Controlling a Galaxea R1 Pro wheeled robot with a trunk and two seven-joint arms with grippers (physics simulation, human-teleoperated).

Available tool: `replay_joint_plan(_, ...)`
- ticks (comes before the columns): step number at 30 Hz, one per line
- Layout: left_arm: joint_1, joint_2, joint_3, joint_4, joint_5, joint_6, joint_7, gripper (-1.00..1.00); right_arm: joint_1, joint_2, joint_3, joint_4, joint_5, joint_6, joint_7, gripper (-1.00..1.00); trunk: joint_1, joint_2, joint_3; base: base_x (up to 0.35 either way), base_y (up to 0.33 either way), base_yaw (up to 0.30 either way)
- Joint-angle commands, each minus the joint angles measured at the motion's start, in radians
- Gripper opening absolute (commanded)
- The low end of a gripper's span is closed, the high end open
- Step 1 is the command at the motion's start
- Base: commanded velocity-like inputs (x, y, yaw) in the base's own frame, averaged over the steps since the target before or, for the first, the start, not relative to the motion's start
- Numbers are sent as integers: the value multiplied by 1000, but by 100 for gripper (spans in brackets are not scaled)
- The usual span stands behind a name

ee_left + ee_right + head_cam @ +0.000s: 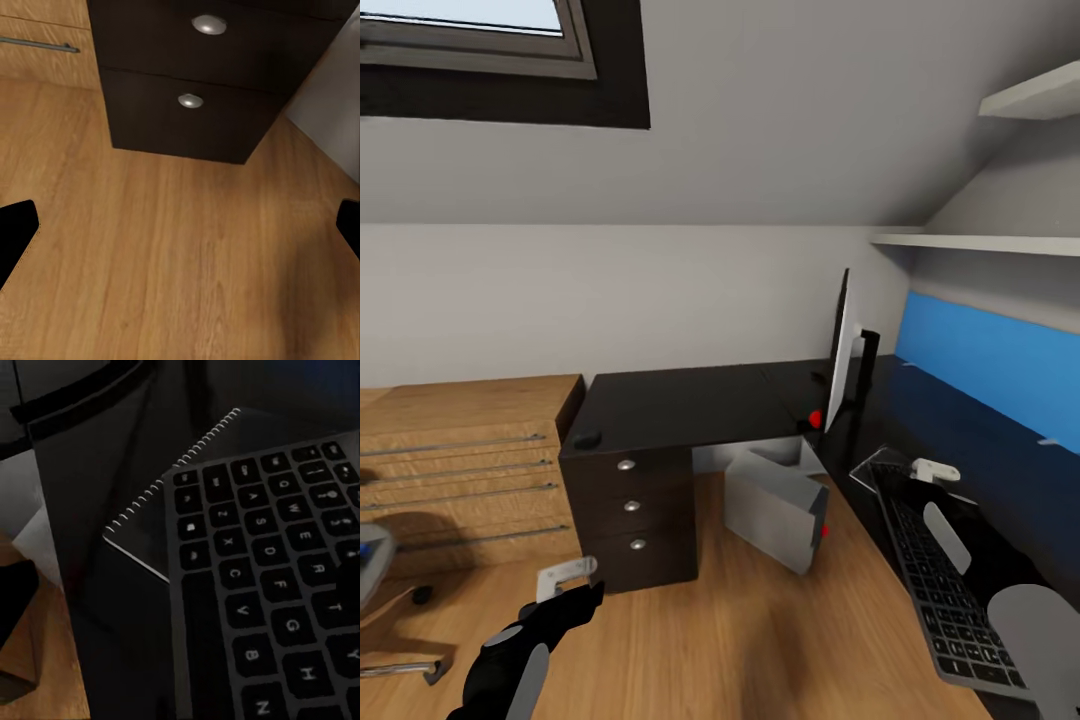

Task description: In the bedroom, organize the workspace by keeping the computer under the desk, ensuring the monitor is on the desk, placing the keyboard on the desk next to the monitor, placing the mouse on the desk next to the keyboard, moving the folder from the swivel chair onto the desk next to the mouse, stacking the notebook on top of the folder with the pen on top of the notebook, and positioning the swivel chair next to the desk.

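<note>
Keyboard (950, 580) sits on the black tabletop (690, 405), its far end overlapping the spiral notebook (880, 470); the right wrist view shows the keys lying over the notebook's (142, 536) corner. Monitor (843, 350) stands edge-on further back on the tabletop. Mouse (587, 439) rests near the tabletop's left front corner, well apart from the keyboard. Computer (780, 510) is tilted on the floor (740, 620), half out from under the tabletop.

Risk, my read: dragging the keyboard could pull the notebook along or push it off the edge, since they overlap. The tilted computer might topple if my arm brushes it.

My right end effector (945, 500) hovers over the keyboard; I cannot tell how far apart its fingers are. My left end effector (565, 580) hangs low by the drawers (630, 510), fingers spread wide, holding nothing.
</note>
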Motion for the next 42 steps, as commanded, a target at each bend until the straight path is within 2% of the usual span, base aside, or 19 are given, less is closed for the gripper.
replay_joint_plan(1, -1, -1, 0, -1, 10, 4, 7, 100, 0, -1, 5, -3, -8, 3, -6, 100, 0, -1, -1, 240, 0, 172)
replay_joint_plan(15, -1, -1, -3, -1, 10, 3, 7, 100, 2, -7, 3, -2, -5, -1, -6, 100, 0, -1, -1, 154, -2, 24)
replay_joint_plan(23, -1, -1, -12, 2, 10, 3, 8, 100, 2, -9, 2, 0, -5, -3, -6, 100, 0, -1, -1, 275, -90, 0)
replay_joint_plan(26, -1, -1, -25, 15, 10, 3, 9, 100, 2, -12, 2, 1, 1, -3, -6, 100, 0, -1, -1, 185, -89, 0)
replay_joint_plan(32, -1, -1, -48, 27, 10, 3, 9, 100, 2, -21, 2, 4, 11, -4, -6, 100, 0, -1, -1, 67, -34, 0)
replay_joint_plan(42, -1, -1, -55, 30, 10, 3, 8, 100, 2, -30, 2, 7, 14, -4, -5, 100, 0, -1, -1, 10, -5, 0)
